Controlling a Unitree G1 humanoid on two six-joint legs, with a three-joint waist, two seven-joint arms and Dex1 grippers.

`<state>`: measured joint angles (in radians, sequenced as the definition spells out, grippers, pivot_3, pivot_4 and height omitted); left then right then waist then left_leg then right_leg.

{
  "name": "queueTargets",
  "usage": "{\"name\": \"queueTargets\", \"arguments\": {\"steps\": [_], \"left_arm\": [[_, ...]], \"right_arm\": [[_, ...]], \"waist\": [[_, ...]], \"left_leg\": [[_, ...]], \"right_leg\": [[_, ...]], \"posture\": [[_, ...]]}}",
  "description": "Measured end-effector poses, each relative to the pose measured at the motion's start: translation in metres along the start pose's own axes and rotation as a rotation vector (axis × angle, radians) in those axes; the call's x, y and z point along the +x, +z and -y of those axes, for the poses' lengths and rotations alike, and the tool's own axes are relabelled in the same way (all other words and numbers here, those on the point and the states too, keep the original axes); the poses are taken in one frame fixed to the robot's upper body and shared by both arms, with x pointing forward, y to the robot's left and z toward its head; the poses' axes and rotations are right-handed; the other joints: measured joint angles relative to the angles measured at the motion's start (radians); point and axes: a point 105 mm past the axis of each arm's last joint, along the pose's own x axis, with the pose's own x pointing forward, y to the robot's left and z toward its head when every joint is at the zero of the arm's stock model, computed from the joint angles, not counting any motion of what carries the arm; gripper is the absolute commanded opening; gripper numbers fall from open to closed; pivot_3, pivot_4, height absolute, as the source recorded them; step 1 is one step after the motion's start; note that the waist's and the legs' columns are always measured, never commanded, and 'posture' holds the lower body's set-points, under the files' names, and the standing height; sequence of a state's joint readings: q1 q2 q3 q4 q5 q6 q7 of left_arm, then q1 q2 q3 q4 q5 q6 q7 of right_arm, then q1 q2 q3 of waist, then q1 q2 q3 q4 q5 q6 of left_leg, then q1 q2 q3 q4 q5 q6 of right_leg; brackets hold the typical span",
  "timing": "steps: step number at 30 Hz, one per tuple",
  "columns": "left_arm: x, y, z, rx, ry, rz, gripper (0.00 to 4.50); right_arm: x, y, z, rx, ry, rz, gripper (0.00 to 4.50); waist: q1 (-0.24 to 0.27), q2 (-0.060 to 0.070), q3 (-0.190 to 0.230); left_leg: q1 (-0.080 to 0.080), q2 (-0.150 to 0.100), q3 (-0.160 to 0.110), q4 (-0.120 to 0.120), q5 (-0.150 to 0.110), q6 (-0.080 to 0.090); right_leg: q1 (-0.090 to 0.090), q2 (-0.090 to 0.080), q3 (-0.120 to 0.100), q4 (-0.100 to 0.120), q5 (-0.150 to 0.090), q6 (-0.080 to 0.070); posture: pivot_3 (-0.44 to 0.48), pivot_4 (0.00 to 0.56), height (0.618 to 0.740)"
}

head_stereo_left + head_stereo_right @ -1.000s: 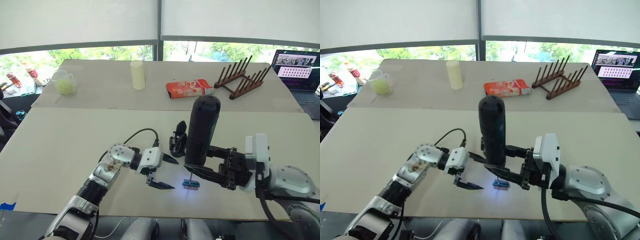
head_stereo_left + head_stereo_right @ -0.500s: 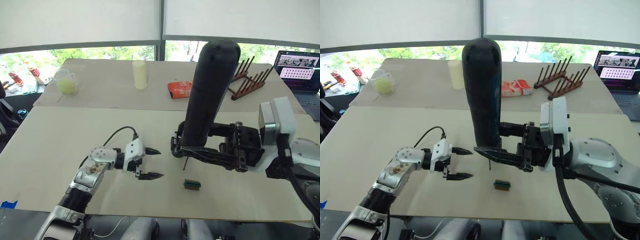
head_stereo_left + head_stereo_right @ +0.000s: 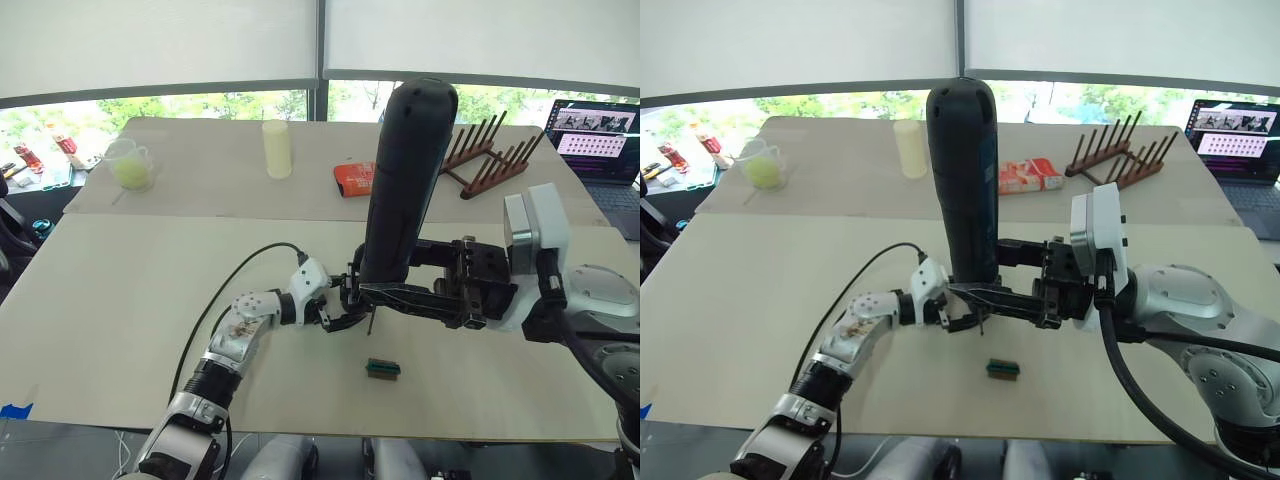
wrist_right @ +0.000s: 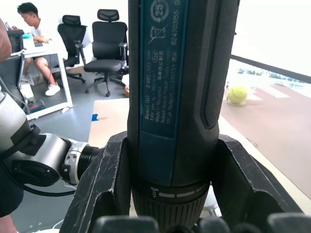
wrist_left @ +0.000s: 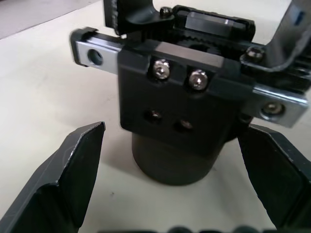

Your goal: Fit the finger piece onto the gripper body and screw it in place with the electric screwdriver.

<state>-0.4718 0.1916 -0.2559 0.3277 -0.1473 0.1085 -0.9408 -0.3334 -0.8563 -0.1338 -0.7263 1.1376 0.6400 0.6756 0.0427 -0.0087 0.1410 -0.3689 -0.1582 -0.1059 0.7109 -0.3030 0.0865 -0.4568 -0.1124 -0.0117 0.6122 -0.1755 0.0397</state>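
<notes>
Far out at ten o'clock on the rear table stands a clear cup (image 3: 131, 165) with something yellow-green in it, and at eleven o'clock a pale cylinder (image 3: 276, 149) stands upright. Closer in, the left gripper (image 3: 338, 306) reaches toward the middle of the near table (image 3: 120, 290), its two black fingers (image 5: 63, 177) spread apart on either side of the gripper body (image 5: 182, 104), flanking it with a gap visible on both sides. The gripper body is held well above the table, two silvery screws showing on its face. Just past it, the electric screwdriver (image 3: 405, 180) stands nearly upright, tilted a touch toward one o'clock, bit pointing down just beside the gripper body. The right gripper (image 3: 1010, 295) is clamped around the screwdriver's lower barrel. At six o'clock from the bit lies a small green-and-brown block (image 3: 382, 368), apart from everything. Behind, at one o'clock, lie a red carton (image 3: 357, 178), a wooden rack (image 3: 490, 155), and a laptop (image 3: 600, 135) at two.
</notes>
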Motion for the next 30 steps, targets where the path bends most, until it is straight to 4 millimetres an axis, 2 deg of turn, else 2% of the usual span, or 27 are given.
{"name": "queueTargets", "arguments": {"steps": [3, 7, 10, 12, 17, 21, 22, 26, 30], "left_arm": [[0.002, 0.002, 0.002, 0.001, -0.048, 0.008, 2.33], [0.003, 0.007, 0.008, 0.072, -0.243, -0.024, 2.31], [0.014, 0.017, 0.012, 0.112, -0.373, -0.025, 2.31], [0.02, 0.02, 0.011, 0.168, -0.411, -0.036, 2.31], [0.026, 0.01, 0.002, 0.226, -0.412, -0.088, 2.31], [0.025, 0.012, -0.005, 0.24, -0.371, -0.075, 4.27], [0.023, 0.011, -0.007, 0.242, -0.365, -0.075, 4.5], [0.012, 0.006, -0.009, 0.192, -0.294, -0.054, 4.5], [0.008, 0.001, 0.001, 0.097, -0.188, -0.004, 4.5]], "right_arm": [[-0.001, -0.004, 0.001, 0.003, -0.013, -0.012, 1.91], [-0.004, -0.003, 0.0, 0.001, -0.016, -0.014, 1.91], [-0.005, 0.001, -0.001, 0.001, -0.009, -0.006, 1.91], [-0.005, 0.001, -0.002, 0.003, -0.005, -0.004, 1.91], [-0.004, 0.001, -0.002, 0.002, -0.011, -0.005, 1.91], [-0.004, 0.001, -0.002, -0.001, -0.015, -0.005, 1.91], [-0.004, 0.001, -0.002, -0.002, -0.016, -0.004, 1.91], [-0.004, -0.001, -0.001, -0.008, -0.018, -0.008, 1.91], [-0.004, -0.004, 0.001, -0.009, -0.022, -0.011, 1.91]], "waist": [[0.001, 0.0, 0.0], [0.001, 0.0, 0.0], [0.004, -0.001, 0.0], [0.002, -0.001, 0.001], [-0.007, -0.001, 0.001], [-0.005, -0.002, 0.001], [-0.005, -0.002, 0.001], [-0.006, -0.001, 0.001], [-0.003, -0.001, 0.001]], "left_leg": [[0.0, 0.0, 0.0, 0.0, 0.0, 0.0], [-0.001, -0.001, 0.0, 0.001, 0.0, 0.0], [-0.002, -0.001, 0.0, 0.001, 0.0, 0.001], [-0.002, -0.001, 0.0, 0.002, -0.001, 0.002], [-0.002, 0.0, 0.0, 0.001, -0.001, 0.002], [-0.002, 0.0, 0.0, 0.002, -0.001, 0.002], [-0.002, 0.0, 0.0, 0.002, -0.001, 0.002], [-0.002, 0.0, 0.0, 0.002, -0.001, 0.002], [-0.002, -0.001, 0.0, 0.002, -0.001, 0.002]], "right_leg": [[0.0, 0.0, 0.0, 0.0, 0.0, 0.0], [-0.001, 0.0, -0.001, 0.0, 0.0, 0.0], [0.0, 0.0, -0.001, -0.001, 0.001, 0.001], [0.0, -0.001, -0.001, -0.002, 0.001, 0.002], [-0.001, -0.001, 0.0, -0.001, 0.001, 0.002], [-0.001, -0.001, 0.0, -0.001, 0.001, 0.002], [-0.001, -0.001, 0.0, -0.001, 0.001, 0.002], [-0.001, -0.001, 0.0, -0.001, 0.001, 0.002], [-0.001, 0.001, 0.0, -0.001, 0.001, 0.002]], "posture": [[0.0, 0.15, 0.74], [0.0, 0.15, 0.74], [0.0, 0.15, 0.74], [0.0, 0.15, 0.74], [0.0, 0.15, 0.74], [0.0, 0.15, 0.74], [0.0, 0.15, 0.74], [0.0, 0.15, 0.74], [0.0, 0.15, 0.74]]}}
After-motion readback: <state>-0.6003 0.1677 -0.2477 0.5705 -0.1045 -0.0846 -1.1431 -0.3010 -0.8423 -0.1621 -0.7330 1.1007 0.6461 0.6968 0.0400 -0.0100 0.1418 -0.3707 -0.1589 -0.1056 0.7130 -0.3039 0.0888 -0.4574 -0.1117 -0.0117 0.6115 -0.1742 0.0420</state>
